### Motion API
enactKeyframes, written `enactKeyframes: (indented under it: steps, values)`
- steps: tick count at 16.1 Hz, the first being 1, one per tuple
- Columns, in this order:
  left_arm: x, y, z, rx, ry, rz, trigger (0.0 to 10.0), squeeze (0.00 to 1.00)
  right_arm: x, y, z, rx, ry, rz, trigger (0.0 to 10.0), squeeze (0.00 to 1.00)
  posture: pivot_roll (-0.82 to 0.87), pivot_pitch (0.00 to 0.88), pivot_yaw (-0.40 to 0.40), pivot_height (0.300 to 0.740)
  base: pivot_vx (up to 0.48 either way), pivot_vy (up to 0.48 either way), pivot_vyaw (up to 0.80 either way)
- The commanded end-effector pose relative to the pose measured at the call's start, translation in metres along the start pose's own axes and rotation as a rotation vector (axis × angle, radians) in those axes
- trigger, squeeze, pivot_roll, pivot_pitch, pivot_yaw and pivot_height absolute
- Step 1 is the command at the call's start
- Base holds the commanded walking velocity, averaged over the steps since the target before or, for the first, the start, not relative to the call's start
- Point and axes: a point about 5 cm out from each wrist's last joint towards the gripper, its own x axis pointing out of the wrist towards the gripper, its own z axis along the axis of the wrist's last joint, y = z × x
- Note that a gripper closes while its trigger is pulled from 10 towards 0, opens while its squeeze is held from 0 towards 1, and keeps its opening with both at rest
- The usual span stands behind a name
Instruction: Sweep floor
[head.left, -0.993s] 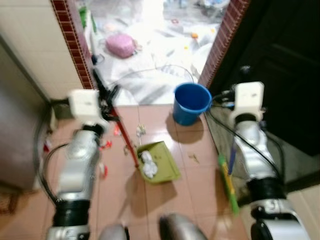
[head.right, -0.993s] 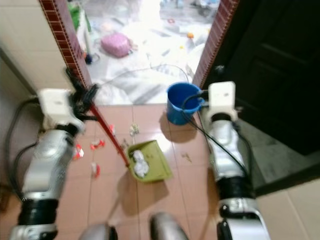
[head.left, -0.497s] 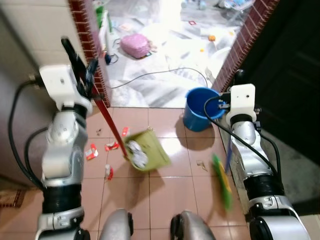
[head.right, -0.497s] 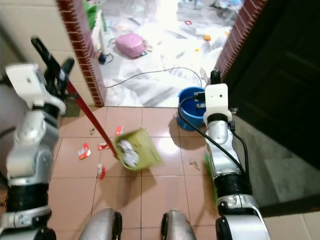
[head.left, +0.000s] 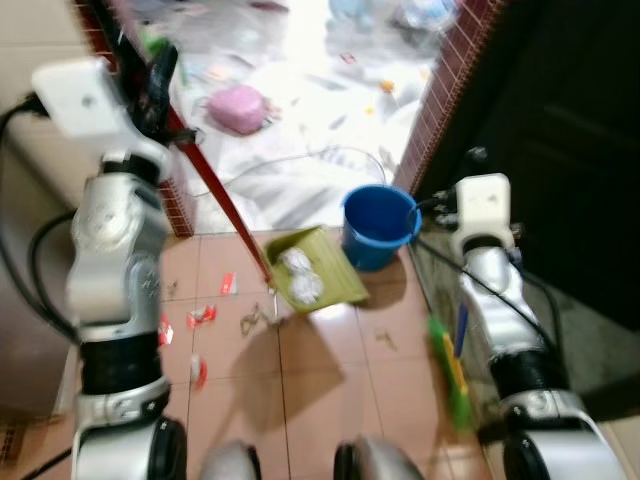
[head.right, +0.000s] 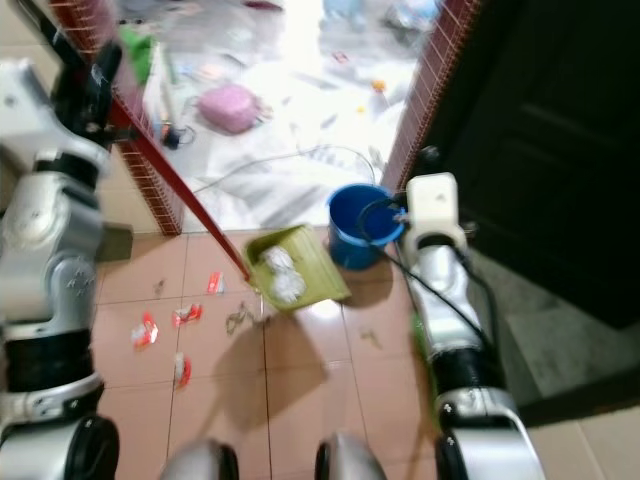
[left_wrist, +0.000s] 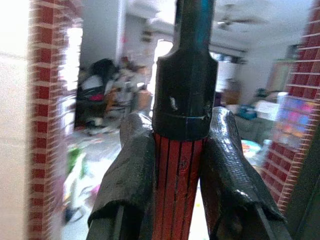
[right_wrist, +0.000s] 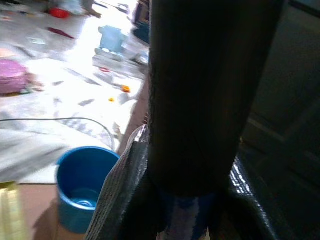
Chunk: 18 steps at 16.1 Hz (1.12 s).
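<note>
**Dustpan raised on its red handle, broom gripped at your right side**

Your left pincer (left_wrist: 180, 165) is clamped on the red ribbed handle (head.left: 225, 200) of the dustpan; the left wrist view shows both black fingers (left_wrist: 131, 170) pressed flat against the grooved red shaft, just under a dark, smooth collar. The handle is a straight, thin rod. Its long axis slopes from the pincer, high beside the brick door pillar (head.right: 150, 190), down and toward the middle of the floor, where it meets the green dustpan (head.left: 316, 277). The pan is a flat plastic scoop, roughly square, tilted, with its open mouth facing toward the blue bucket (head.left: 378, 225). You have two crumpled white paper wads (head.right: 283, 275) lying in it.

Your right pincer (right_wrist: 180, 210) is closed around a thick, dark, cylindrical broom shaft (right_wrist: 210, 90) with a blue section at the grip. The broom (head.left: 452, 365) runs down beside your right arm, its green bristle end blurred near the floor.

The bucket is round, smooth plastic, upright, one in number, standing at the doorway threshold just beside the pan.

The floor (head.left: 330, 380) is glossy terracotta tile. About four small red-and-white wrappers (head.right: 186, 315) lie scattered on it to your left, apart from the pan. Count is approximate owing to blur.
</note>
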Motion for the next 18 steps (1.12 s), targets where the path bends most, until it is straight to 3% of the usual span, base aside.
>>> enactKeyframes:
  steps: [1,6,18]
  values:
    - [0.003,0.001,0.026,-0.010,-0.105,0.003,10.0,0.00,0.003,-0.001,0.008,-0.034,-0.042,-0.003,10.0,0.00,-0.01,0.090,-0.052,0.740,0.262,0.000,-0.57]
    - [0.011,-0.002,0.031,-0.017,-0.127,0.002,10.0,0.00,0.003,0.003,0.006,-0.021,-0.039,0.006,10.0,0.00,-0.01,0.098,-0.047,0.740,0.304,0.000,-0.52]
    - [0.018,-0.006,0.039,-0.020,-0.172,0.009,10.0,0.00,-0.004,0.012,-0.001,-0.022,-0.030,0.049,10.0,0.00,-0.02,0.106,-0.048,0.740,0.399,0.000,0.00]
